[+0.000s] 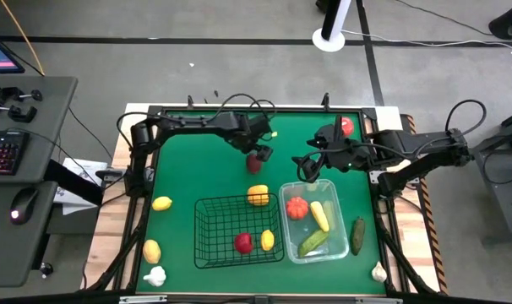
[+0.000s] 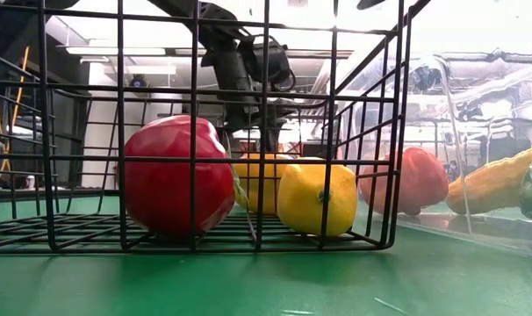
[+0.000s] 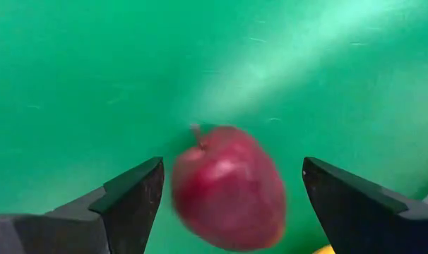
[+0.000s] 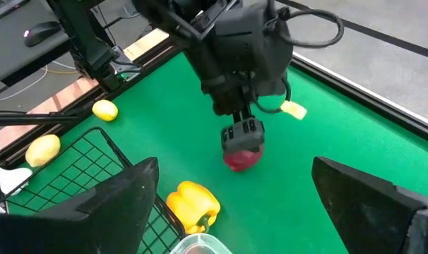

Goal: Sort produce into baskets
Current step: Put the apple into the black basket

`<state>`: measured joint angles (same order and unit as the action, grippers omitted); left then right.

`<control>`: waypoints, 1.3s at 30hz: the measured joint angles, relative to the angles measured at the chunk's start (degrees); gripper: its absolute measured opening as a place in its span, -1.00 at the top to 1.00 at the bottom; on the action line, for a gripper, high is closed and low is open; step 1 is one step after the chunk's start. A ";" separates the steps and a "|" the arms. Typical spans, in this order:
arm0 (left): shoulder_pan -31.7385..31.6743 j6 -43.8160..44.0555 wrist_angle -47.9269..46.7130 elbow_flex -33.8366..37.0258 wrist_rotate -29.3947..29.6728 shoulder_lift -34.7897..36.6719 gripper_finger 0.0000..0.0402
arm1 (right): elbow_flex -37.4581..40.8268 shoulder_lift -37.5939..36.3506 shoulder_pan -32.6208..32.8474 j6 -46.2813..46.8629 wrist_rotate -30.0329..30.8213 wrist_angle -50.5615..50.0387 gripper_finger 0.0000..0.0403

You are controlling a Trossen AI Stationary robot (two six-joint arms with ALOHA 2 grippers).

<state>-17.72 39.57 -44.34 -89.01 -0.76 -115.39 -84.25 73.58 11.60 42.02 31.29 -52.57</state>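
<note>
Now left gripper (image 3: 228, 204) open, fingers straddling dark red toy apple (image 3: 228, 187) on green table (image 3: 94, 70); right gripper (image 4: 235, 204) open above clear plastic tub's (image 1: 330, 187) far edge.

Bright overhead glare; apple (image 3: 228, 187) perhaps motion-blurred

- The table top (image 1: 197, 173) is a matt green mat, lightly scuffed in the left wrist view
- The black basket (image 1: 214, 245) is thin wire mesh with a dull dark coat
- The tub (image 1: 288, 190) is clear, glossy plastic with bright glints in the low view
- The red apple (image 3: 228, 187) has a smooth, shiny skin
- The lemon (image 2: 317, 200) in the basket looks smooth and softly glossy
- The left gripper (image 3: 228, 204) has fingers (image 3: 133, 201) of matt black plastic
- The table edge (image 1: 119, 160) shows pale bare wood
</note>
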 joint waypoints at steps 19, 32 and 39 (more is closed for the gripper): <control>2.87 12.83 11.61 13.69 0.61 0.32 -0.61 | 0.00 0.00 0.01 -1.16 0.17 -2.08 -0.81; 0.40 8.86 5.67 12.47 1.42 4.60 -0.61 | 0.00 -0.01 0.00 -1.55 0.21 -2.43 -0.81; -0.99 8.81 0.43 12.47 8.77 11.61 -0.61 | 0.00 -0.02 0.00 -1.55 0.22 -2.43 -0.81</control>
<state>-18.70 48.38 -43.91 -76.53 8.01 -103.78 -84.25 73.56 11.60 40.47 31.51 -55.01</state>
